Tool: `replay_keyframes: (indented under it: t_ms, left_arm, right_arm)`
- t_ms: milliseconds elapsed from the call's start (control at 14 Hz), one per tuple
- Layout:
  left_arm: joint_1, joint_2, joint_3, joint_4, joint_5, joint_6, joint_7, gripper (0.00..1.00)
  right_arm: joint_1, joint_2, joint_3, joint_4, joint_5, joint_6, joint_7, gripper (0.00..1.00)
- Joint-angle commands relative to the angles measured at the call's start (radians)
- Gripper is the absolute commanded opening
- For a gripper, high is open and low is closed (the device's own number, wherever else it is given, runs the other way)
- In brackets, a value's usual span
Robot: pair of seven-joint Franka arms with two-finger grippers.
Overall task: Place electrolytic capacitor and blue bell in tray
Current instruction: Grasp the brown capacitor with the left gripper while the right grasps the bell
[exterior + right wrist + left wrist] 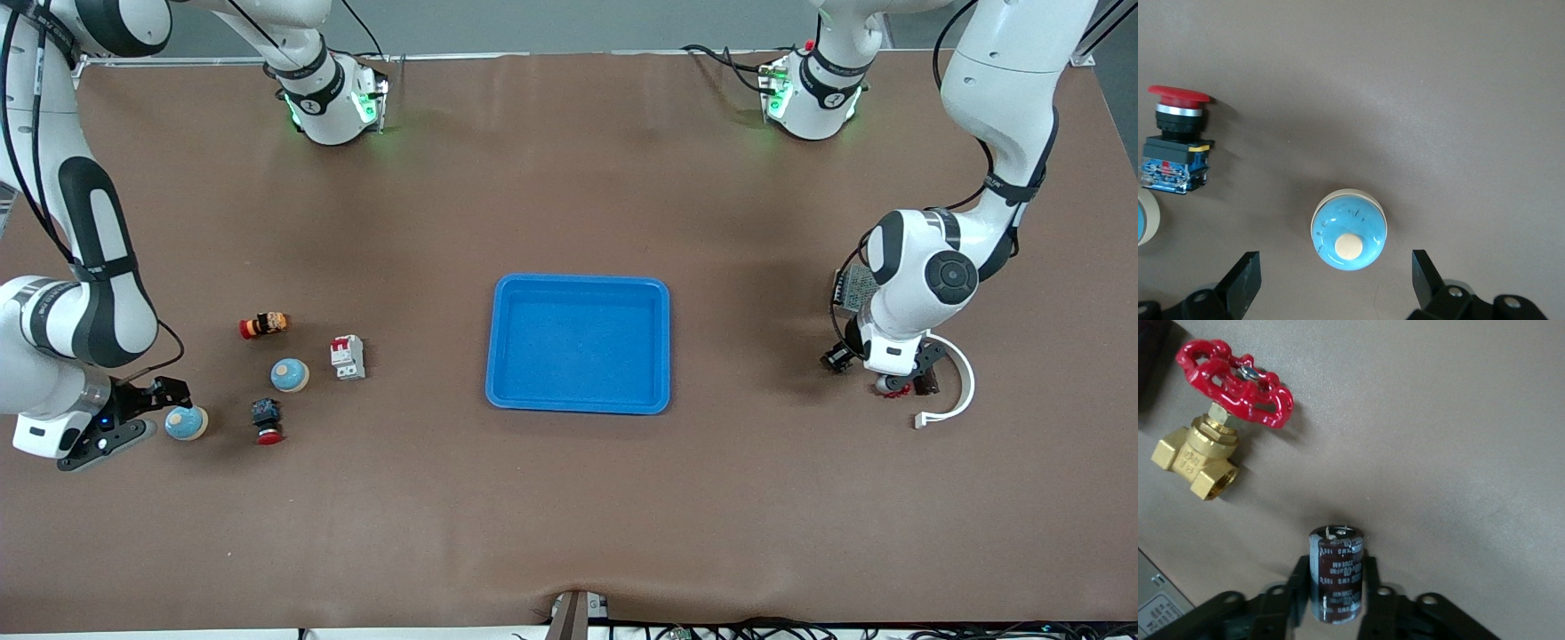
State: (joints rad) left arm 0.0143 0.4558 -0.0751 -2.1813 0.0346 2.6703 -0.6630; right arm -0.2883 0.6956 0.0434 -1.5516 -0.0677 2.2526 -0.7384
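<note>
At the left arm's end of the table, we saw the left gripper [1336, 600] closing on the capacitor [1336, 573], near a brass valve [1215, 420]. The right gripper [1337, 280] hung spread wide over a blue bell [1349, 230]. The blue tray [578, 343] sat mid-table, well apart from both.

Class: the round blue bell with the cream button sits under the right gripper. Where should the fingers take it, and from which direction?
Grip the round blue bell across its cream base rim, coming straight down. Its dome would slip; the rim gives opposite sides. The open right gripper already straddles it.
</note>
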Motion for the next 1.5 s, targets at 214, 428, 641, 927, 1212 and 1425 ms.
replay_keyframes:
  t_ms: [214, 428, 641, 927, 1212, 1425]
  left_arm:
    - [0.001, -0.023, -0.002, 0.015, -0.001, -0.004, -0.001, 0.00]
    - [-0.007, -0.066, -0.006, 0.020, 0.001, -0.056, -0.003, 0.00]
    - [-0.010, -0.109, -0.029, 0.038, 0.001, -0.133, -0.010, 0.00]
    - [-0.011, -0.128, -0.110, 0.076, 0.001, -0.213, -0.142, 0.00]
    - [-0.086, -0.109, -0.155, 0.165, 0.001, -0.314, -0.320, 0.00]
    - [-0.164, -0.080, -0.155, 0.244, 0.001, -0.378, -0.437, 0.00]
  right_arm:
    - [-0.029, 0.054, 0.016, 0.030, -0.029, 0.054, -0.025, 1.00]
    - [-0.029, 0.065, 0.016, 0.030, -0.029, 0.077, -0.029, 1.00]
    - [-0.034, 0.074, 0.016, 0.028, -0.027, 0.087, -0.033, 1.00]
    - [-0.035, 0.087, 0.016, 0.022, -0.026, 0.139, -0.035, 1.00]
    - [-0.035, 0.097, 0.016, 0.022, -0.024, 0.140, -0.035, 1.00]
    - [-0.040, 0.108, 0.016, 0.021, -0.023, 0.140, -0.035, 1.00]
